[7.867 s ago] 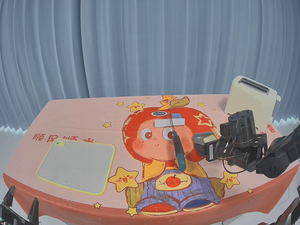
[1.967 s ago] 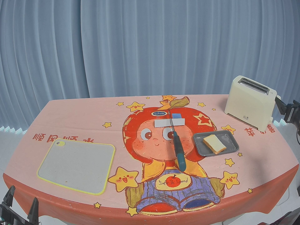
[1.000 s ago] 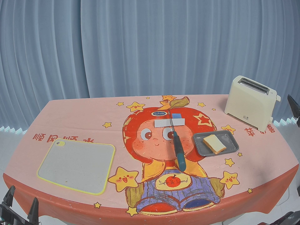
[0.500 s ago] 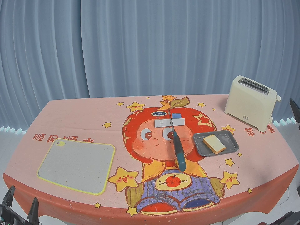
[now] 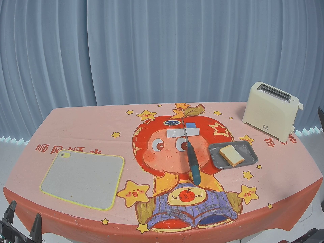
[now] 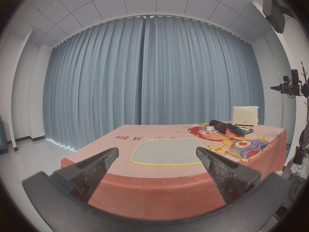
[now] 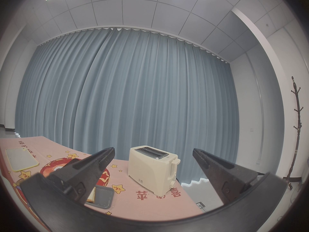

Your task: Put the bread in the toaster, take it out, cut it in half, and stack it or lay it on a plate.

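Note:
A slice of bread (image 5: 231,155) lies flat on the grey tray-like plate (image 5: 249,152) right of the table's middle. The cream toaster (image 5: 270,110) stands at the back right with its slots empty. A teal-handled knife (image 5: 194,162) lies at the centre, its blade resting on a white holder (image 5: 183,132). My left gripper (image 6: 156,150) is open and empty, low before the table's front left corner, facing the cutting board (image 6: 167,150). My right gripper (image 7: 153,152) is open and empty, off the table's right side, facing the toaster (image 7: 151,171) and plate (image 7: 103,197).
A grey cutting board with a yellow rim (image 5: 82,178) lies bare at the front left. The table wears a pink cartoon cloth (image 5: 101,125) with free room at the back left. Blue curtains hang behind.
The right gripper, which was at the plate with the bread 7.9 s ago, has let go and drawn back past the right edge. The bread now lies on the plate. The left arm is still.

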Controlling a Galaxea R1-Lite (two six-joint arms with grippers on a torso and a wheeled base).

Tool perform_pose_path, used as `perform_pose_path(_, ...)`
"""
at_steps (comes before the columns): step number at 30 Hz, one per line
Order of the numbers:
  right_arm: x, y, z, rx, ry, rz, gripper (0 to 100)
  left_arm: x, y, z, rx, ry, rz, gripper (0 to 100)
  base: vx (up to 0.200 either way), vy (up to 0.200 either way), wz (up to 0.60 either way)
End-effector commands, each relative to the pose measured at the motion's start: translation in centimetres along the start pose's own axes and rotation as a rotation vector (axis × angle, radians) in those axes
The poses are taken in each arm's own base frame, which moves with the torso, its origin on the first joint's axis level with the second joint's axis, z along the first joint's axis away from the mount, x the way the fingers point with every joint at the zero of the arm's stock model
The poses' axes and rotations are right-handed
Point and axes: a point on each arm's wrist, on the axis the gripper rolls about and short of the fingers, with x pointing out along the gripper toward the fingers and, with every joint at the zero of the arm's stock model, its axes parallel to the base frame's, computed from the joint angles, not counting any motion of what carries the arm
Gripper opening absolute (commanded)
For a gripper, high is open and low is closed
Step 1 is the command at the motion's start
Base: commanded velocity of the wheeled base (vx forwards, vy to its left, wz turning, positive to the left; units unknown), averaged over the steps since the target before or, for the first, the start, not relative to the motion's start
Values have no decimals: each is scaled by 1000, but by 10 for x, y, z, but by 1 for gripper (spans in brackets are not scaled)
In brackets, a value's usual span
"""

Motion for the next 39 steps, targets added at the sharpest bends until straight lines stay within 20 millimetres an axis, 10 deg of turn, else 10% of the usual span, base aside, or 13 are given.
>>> perform_pose_path(1, -6, -1, 2, -1, -16, -1, 100, 0, 0, -5, 0, 1, 0, 100, 0, 0, 0)
perform_pose_path(39, -78, -6, 7, -9, 120, 21, 100, 0, 0, -5, 0, 1, 0, 100, 0, 0, 0)
